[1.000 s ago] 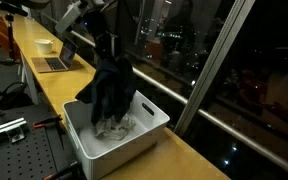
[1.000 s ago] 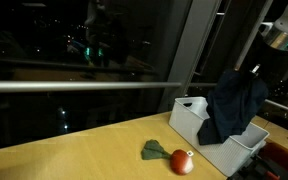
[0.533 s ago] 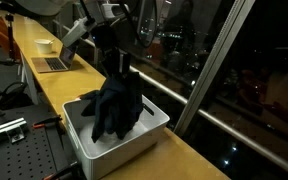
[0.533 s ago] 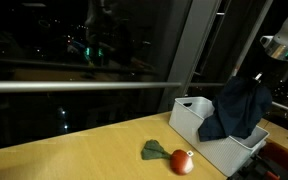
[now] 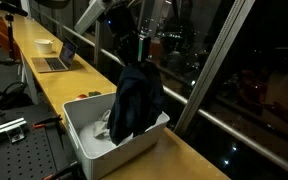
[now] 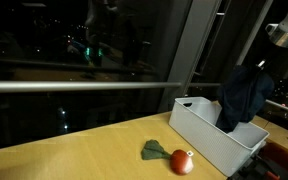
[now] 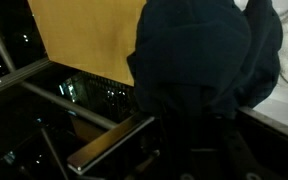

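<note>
Hand (image 5: 134, 58) clamped on dark navy cloth garment (image 5: 136, 100), hem w/in white plastic bin (image 5: 82, 142); risk: hem snags rim, drags bin.

The arm (image 5: 92, 14) has smooth, rounded, pale grey-white links and a black, boxy end effector (image 5: 134, 52).

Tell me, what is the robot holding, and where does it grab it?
A dark cloth, pinched at its top by the gripper, hanging over the white bin.
</note>
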`<move>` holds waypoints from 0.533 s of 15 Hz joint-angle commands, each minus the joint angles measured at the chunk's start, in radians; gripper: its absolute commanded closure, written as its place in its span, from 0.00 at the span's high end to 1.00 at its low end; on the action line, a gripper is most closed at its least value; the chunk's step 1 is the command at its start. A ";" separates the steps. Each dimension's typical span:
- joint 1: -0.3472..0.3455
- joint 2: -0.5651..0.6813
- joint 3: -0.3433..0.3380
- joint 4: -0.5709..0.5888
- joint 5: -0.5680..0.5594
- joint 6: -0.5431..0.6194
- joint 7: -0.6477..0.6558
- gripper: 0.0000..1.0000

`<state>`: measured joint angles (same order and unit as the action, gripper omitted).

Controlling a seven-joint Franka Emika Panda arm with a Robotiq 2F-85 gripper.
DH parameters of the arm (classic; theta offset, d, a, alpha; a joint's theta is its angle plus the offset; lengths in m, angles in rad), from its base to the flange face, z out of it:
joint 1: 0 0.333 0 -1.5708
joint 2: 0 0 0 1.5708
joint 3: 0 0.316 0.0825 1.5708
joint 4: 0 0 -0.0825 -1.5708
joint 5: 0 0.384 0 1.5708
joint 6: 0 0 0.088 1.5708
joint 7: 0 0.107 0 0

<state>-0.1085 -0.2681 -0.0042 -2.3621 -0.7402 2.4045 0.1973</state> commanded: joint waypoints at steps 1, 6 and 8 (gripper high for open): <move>0.025 0.058 0.026 0.063 0.005 -0.010 0.000 0.03; 0.069 0.179 0.059 0.105 -0.001 0.003 0.042 0.03; 0.082 0.209 0.056 0.101 -0.003 0.012 0.053 0.03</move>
<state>-0.0402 -0.1131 0.0514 -2.2937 -0.7394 2.4101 0.2346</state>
